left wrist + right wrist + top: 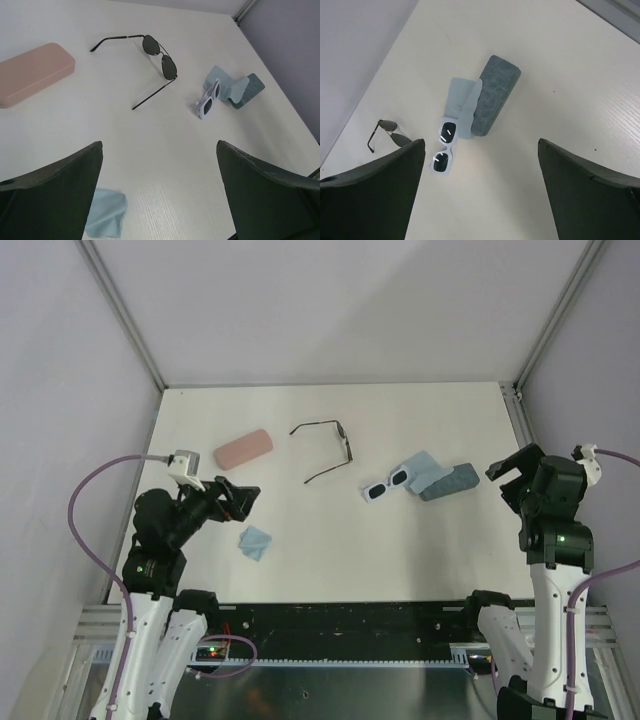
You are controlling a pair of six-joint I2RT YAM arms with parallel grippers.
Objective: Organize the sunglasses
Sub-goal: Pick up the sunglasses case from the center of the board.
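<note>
Left gripper (240,502) and right gripper (508,481) both gape wide, holding nothing. Black wire-framed sunglasses (330,448) and white sunglasses (383,486) just sit on the table (300,550) between them.

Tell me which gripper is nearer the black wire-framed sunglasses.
Left. The left gripper hangs near-left of the black wire-framed sunglasses; the right gripper sits farther right, beyond the white sunglasses and blue-grey case.
</note>
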